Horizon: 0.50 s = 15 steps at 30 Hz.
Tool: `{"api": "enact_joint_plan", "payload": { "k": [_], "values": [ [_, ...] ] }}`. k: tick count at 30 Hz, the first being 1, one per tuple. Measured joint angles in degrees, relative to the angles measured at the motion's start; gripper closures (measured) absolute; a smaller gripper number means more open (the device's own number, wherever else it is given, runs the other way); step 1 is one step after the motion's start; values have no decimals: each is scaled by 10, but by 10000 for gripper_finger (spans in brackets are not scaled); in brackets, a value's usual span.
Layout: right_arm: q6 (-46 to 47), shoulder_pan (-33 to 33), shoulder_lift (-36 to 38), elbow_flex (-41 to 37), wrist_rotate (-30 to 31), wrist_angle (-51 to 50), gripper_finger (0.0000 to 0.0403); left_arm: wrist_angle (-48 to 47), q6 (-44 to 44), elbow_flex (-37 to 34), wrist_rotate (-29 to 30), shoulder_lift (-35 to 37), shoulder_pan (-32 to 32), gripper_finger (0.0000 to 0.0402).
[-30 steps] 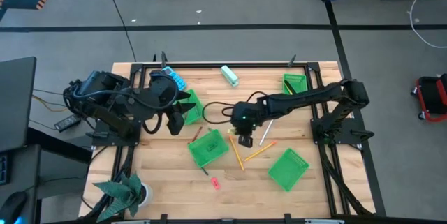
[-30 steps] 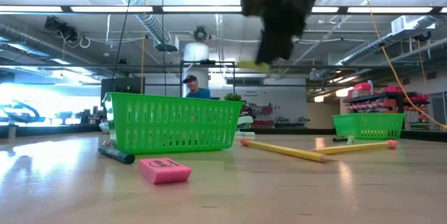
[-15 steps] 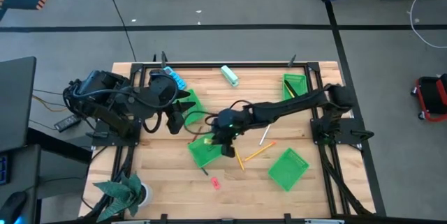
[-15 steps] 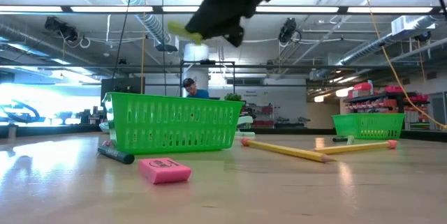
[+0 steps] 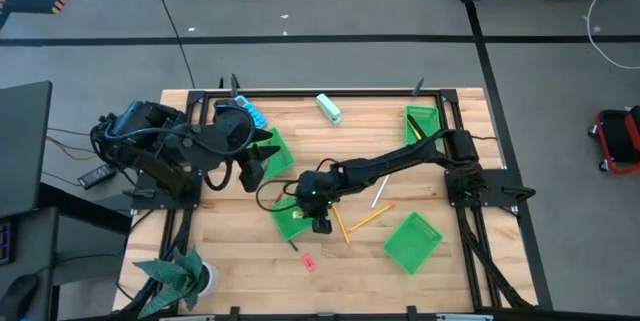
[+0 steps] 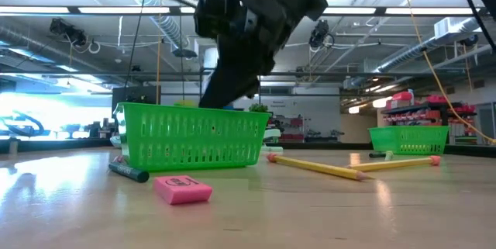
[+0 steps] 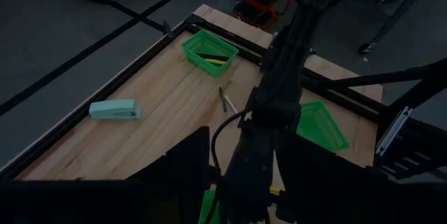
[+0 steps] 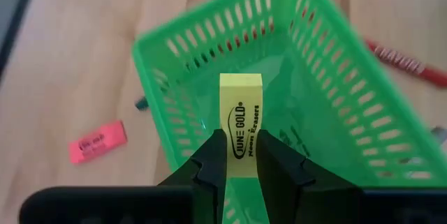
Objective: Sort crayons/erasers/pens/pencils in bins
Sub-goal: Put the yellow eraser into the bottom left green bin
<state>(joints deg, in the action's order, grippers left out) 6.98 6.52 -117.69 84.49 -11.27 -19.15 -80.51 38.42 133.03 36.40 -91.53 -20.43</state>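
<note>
My right gripper hangs over the middle green bin and is shut on a yellow eraser; in the low view its fingers dip behind the bin's near wall. A pink eraser and a dark crayon lie flat on the table just outside this bin. Two yellow pencils and a pale one lie to its right. My left gripper waits open near the left bin. My right gripper pinches the yellow eraser's near end between its two fingers, which lie on the block's two long sides. They come from above, pointing down into the bin. The eraser is lifted clear, its free end sticking out beyond the fingertips toward the bin floor.
A far-right bin holds pens; another bin sits near the right. A teal stapler and blue calculator lie at the far edge. A red crayon lies beside the middle bin. A plant stands at the near-left corner.
My right gripper has carried the yellow eraser from above the pencils toward the table's left and near edge, and has come down until its fingers reach into the middle bin. It has stayed shut on the eraser.
</note>
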Motion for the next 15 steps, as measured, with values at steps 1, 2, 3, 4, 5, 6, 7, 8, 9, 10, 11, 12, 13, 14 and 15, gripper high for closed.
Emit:
{"api": "enact_joint_plan", "payload": {
  "k": [1,2,3,4,5,6,7,8,9,10,11,12,13,14,15],
  "values": [
    [-2,0,-4,0,0,-1,326,0,1,0,0,0,0,230],
    [-6,0,-7,0,0,0,326,0,3,0,0,0,0,230],
    [-8,0,-9,0,0,0,326,0,3,0,0,0,0,230],
    [-11,0,-9,0,0,-2,326,0,6,0,0,0,0,230],
    [-15,0,-12,0,1,-1,326,0,8,0,0,0,0,230],
    [-19,0,-14,1,3,5,326,0,9,0,0,0,0,230],
    [-22,0,-15,1,7,3,326,0,10,0,0,0,0,230],
    [-25,0,-17,0,7,-2,326,0,10,0,0,0,0,230],
    [-26,0,-20,0,7,3,326,0,10,0,0,0,0,230],
    [-26,0,-22,0,8,5,326,0,10,0,0,0,0,230],
    [-26,0,-22,0,8,-1,326,0,10,0,0,0,0,230],
    [-26,0,-24,0,9,2,326,0,10,0,0,0,0,230],
    [-26,0,-26,0,10,7,326,0,10,0,0,0,0,230],
    [-26,0,-27,0,13,4,326,0,10,0,0,0,0,230],
    [-26,0,-27,0,14,2,326,0,10,0,0,0,0,230]
  ]
}}
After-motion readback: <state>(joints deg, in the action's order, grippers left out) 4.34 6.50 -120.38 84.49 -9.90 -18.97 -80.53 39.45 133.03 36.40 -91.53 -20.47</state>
